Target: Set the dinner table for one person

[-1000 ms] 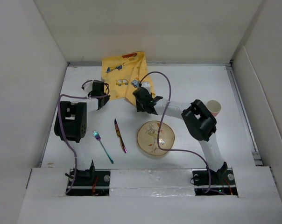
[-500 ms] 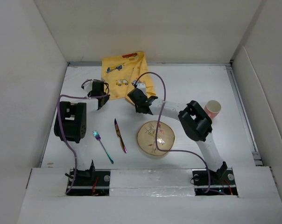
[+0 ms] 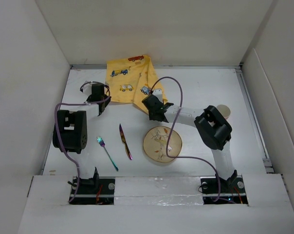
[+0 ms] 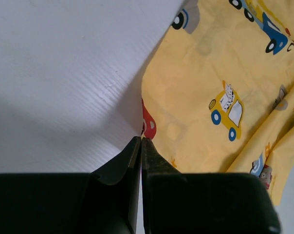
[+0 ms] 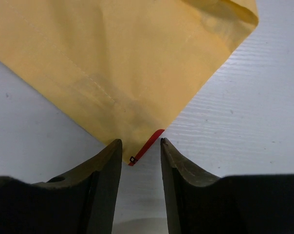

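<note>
Surface: white and panel-walled, spreading ahead of both arm bases. It carries every item, and none is arranged as a place setting yet.
Mat: at the back centre, rumpled, with its right side folded over. Flattening it looks like the step in hand.
Plate: near the centre on the bare surface, in front of the mat and apart from it. It is probably meant to go on the mat later.
Right claw: open, with a finger on either side of the mat's red-tagged corner, not pinching it.
Left claw: closed at the mat's left corner, seemingly nipping the edge.
Cup: at the right, half hidden behind the right arm, unplaced.
Knife: slanted, left of the plate, unplaced.
Fork: left of the knife, unplaced.
</note>
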Controlling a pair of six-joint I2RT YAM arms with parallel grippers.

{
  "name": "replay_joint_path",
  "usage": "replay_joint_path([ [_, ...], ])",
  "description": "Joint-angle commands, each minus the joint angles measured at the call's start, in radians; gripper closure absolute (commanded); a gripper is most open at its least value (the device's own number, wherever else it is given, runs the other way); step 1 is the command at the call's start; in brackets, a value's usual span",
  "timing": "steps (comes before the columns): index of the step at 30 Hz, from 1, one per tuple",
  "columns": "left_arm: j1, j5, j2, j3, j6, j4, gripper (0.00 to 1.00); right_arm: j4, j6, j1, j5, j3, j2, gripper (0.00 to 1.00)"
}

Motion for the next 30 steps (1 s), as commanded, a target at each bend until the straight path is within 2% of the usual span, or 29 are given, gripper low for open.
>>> replay_joint_path([
  [1,0.014,-0.007,-0.065,-0.030,-0.012,0.041,1.00,0.012,0.005,-0.024,-0.012,-0.048,-0.048,0.54],
  [4,0.005,-0.012,-0.061,-0.029,-0.010,0.046,1.00,0.045,-0.007,-0.024,-0.054,-0.058,-0.060,0.48],
  [11,0.005,-0.010,-0.050,-0.023,-0.012,0.049,1.00,0.064,0.004,-0.046,-0.129,-0.080,-0.020,0.49],
  [12,0.005,-0.009,-0.049,-0.021,-0.010,0.048,1.00,0.063,0.005,-0.046,-0.131,-0.089,-0.017,0.58],
  [14,0.005,-0.013,-0.052,-0.018,-0.009,0.046,1.00,0.063,0.008,-0.046,-0.121,-0.100,-0.011,0.66],
  [15,0.005,-0.015,-0.056,-0.018,-0.009,0.049,1.00,0.063,0.010,-0.056,-0.118,-0.117,-0.014,0.78],
  [17,0.005,-0.018,-0.061,-0.018,-0.009,0.054,1.00,0.081,0.014,-0.067,-0.118,-0.138,-0.035,0.86],
  [18,0.005,-0.016,-0.065,-0.015,-0.009,0.049,1.00,0.084,0.014,-0.076,-0.120,-0.147,-0.043,0.92],
  [20,0.005,-0.021,-0.065,-0.006,-0.004,0.041,1.00,0.089,0.017,-0.077,-0.112,-0.163,-0.069,0.98],
  [27,-0.004,0.004,-0.162,0.027,0.008,0.032,1.00,0.086,-0.004,-0.104,-0.045,-0.171,-0.216,1.00],
  [30,-0.004,0.019,-0.249,0.065,0.027,0.020,1.00,0.066,-0.039,-0.159,-0.039,-0.143,-0.366,1.00],
])
